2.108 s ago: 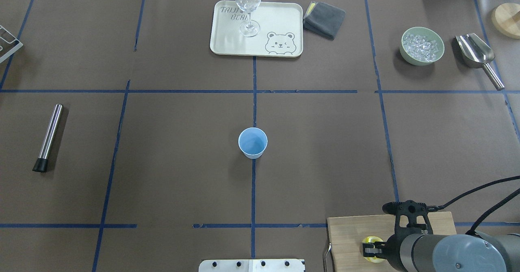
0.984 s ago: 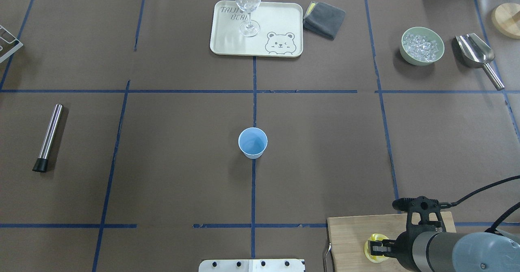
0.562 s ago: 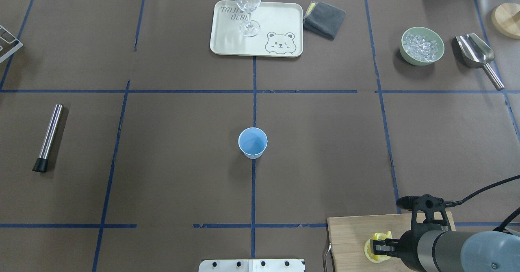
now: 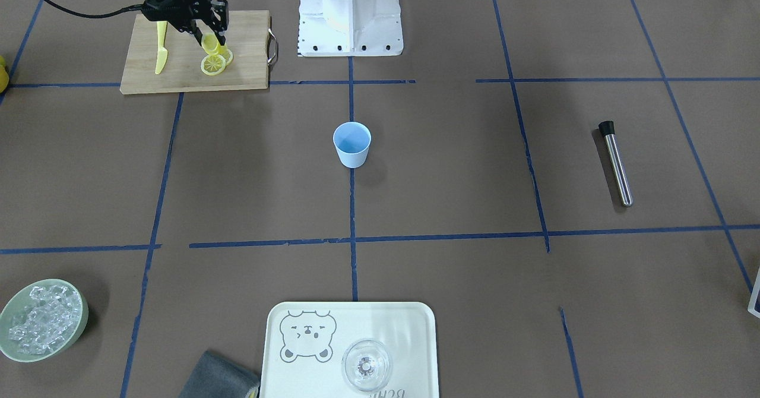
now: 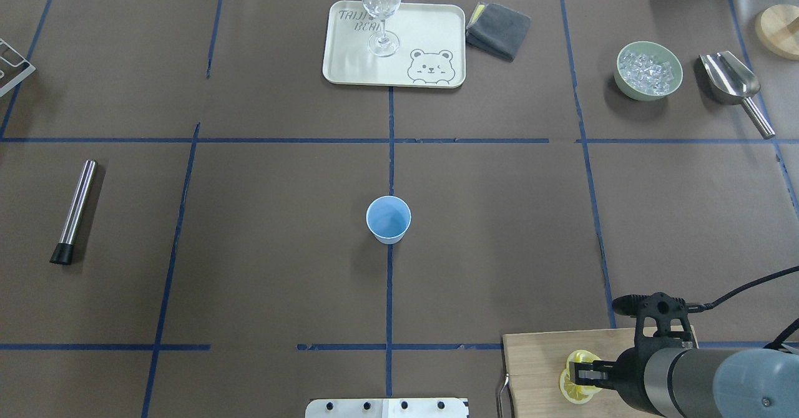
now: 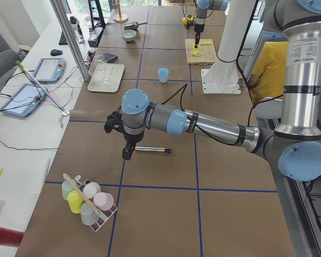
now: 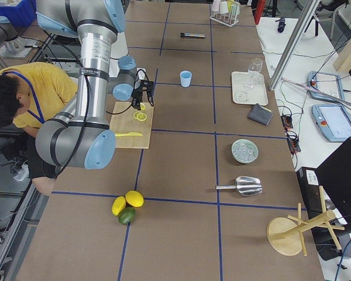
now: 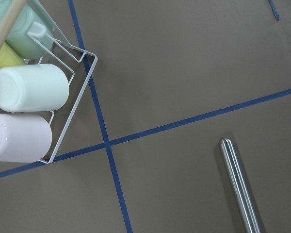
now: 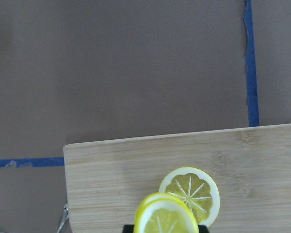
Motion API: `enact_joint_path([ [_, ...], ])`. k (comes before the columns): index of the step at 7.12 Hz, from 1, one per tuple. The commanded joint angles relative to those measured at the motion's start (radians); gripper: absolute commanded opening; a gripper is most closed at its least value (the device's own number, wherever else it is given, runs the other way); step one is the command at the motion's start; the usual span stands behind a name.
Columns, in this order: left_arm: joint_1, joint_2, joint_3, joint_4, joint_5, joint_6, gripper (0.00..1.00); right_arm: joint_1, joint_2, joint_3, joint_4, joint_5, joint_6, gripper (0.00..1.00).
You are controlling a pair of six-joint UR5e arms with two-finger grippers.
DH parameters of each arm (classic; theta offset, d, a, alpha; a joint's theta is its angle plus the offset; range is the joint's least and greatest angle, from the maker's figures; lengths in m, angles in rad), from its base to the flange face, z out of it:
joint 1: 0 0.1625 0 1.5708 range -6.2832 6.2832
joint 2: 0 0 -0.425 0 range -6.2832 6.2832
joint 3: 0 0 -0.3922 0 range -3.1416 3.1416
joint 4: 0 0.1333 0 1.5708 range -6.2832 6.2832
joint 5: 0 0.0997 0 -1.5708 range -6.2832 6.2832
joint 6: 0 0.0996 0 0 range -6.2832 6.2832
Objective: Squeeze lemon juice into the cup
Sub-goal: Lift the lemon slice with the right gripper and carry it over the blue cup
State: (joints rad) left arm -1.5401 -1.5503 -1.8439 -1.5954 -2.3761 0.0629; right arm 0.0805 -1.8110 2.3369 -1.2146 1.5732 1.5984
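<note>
The right pincer (image 4: 208, 37) is gripping the small thick bright-yellow lemon chunk with the pale segmented cut face (image 9: 166, 217); its 2 fingers are drawn in to the chunk's width and pressing on the rind. Over the last 2 seconds the pincer has been rising off the pale wooden cutting board (image 5: 537, 362); the lemon chunk, which was resting low on the board, is now hanging clear of it, and 1 thin flat lemon slice (image 9: 196, 191) is showing on the board directly below the pincer. The pick-up is therefore looking secure, and the carry is probably starting. The small light-blue tapered plastic cup (image 5: 388, 218) is standing upright, well apart from the pincer, ahead of it and towards the robot's left; no squeezing is happening yet. The left pincer (image 6: 127, 152) is hanging over bare table far from all this; I cannot tell how wide it is standing.
</note>
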Motion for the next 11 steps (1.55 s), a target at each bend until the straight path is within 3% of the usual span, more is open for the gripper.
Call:
enact_joint_path([
  [1,0.0,0.001,0.002,0.0,0.0,0.0,1.0,0.03,0.042,0.012,0.0,0.001,0.0,0.52],
  [4,0.001,0.001,0.006,0.0,0.0,0.0,1.0,0.089,0.172,-0.034,-0.019,0.005,0.0,0.53],
  [6,0.001,0.001,0.006,0.0,0.0,0.0,1.0,0.198,0.391,-0.086,-0.205,0.069,0.0,0.53],
  [7,0.001,0.001,0.008,0.0,0.0,0.0,1.0,0.244,0.476,-0.123,-0.235,0.1,0.0,0.53],
  [11,0.001,0.001,0.005,0.0,0.0,0.0,1.0,0.34,0.782,-0.394,-0.257,0.116,0.026,0.55],
])
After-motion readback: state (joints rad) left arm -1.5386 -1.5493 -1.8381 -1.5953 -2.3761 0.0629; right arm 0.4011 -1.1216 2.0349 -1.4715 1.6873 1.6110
